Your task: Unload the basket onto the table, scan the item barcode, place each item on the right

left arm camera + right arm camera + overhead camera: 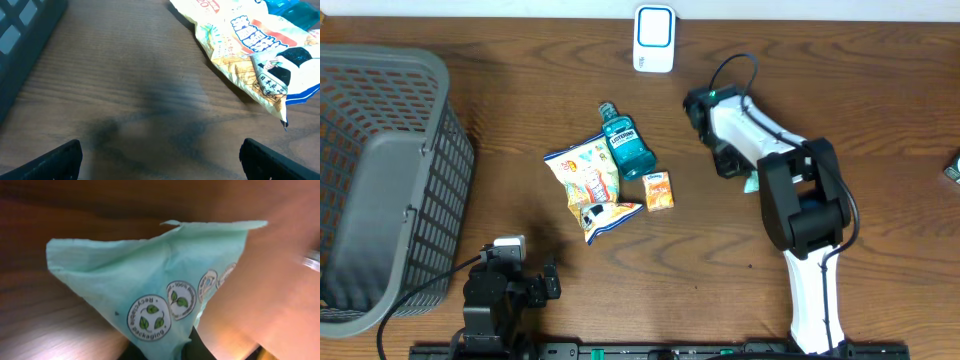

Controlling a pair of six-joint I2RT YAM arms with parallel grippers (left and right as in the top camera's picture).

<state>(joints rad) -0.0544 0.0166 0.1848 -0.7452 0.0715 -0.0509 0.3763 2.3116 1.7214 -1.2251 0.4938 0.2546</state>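
Teal creased triangular pouch (150, 275), woodgrain table (40, 330)

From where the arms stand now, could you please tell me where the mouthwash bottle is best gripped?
Likely across its shoulder just below the cap, coming from straight above. The mouthwash bottle lies flat, cap toward the far edge; the snack bag crowds its left side and the orange box sits near its base.
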